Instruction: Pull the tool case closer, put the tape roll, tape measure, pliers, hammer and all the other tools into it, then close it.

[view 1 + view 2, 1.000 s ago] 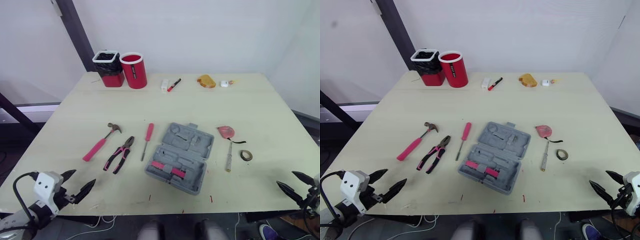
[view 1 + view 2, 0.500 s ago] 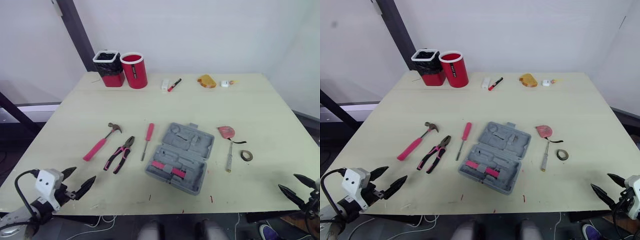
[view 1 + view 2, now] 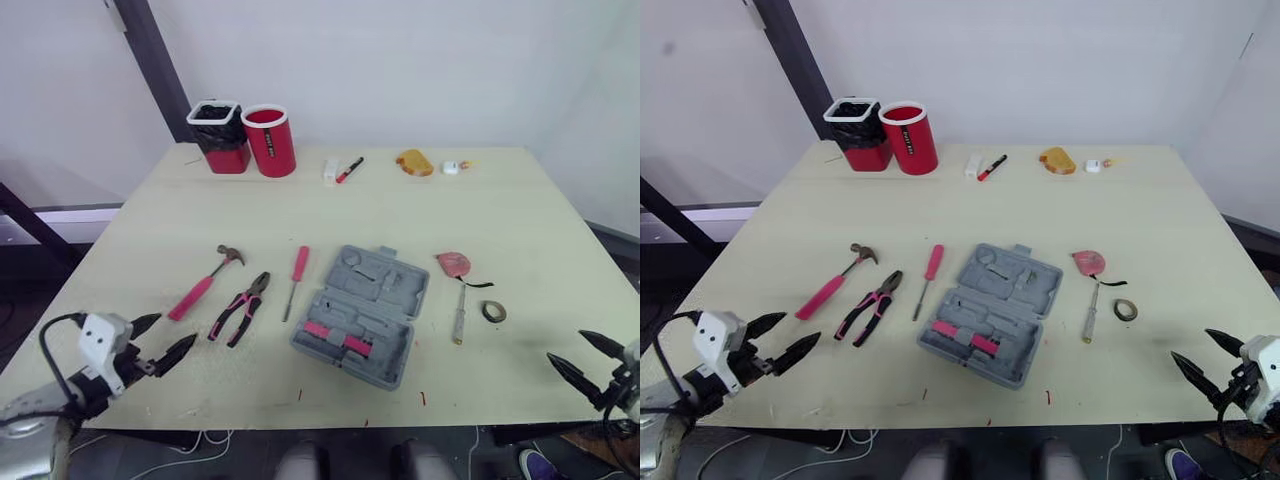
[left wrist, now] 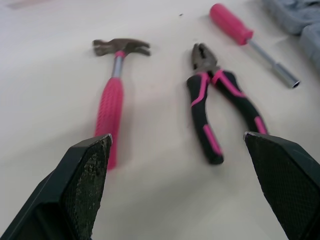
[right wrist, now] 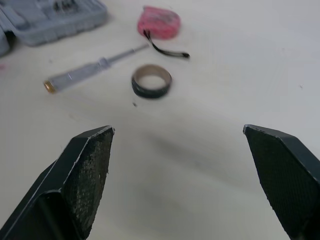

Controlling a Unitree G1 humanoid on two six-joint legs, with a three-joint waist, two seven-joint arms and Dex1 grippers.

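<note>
While tool case (image 3: 362, 313) lies open in middle of bench (image 3: 500, 200), left gripper (image 3: 172, 332) and right gripper (image 3: 565, 346) hang at near corners, fingers spread wide, empty. Case: rigid plastic, probably light, should slide easily. Best hold: near rim of tray half, away from hinge.

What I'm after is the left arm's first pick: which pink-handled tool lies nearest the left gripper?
The hammer: its handle end lies just ahead of the left gripper, while the pliers and the screwdriver lie farther toward the tool case.
</note>
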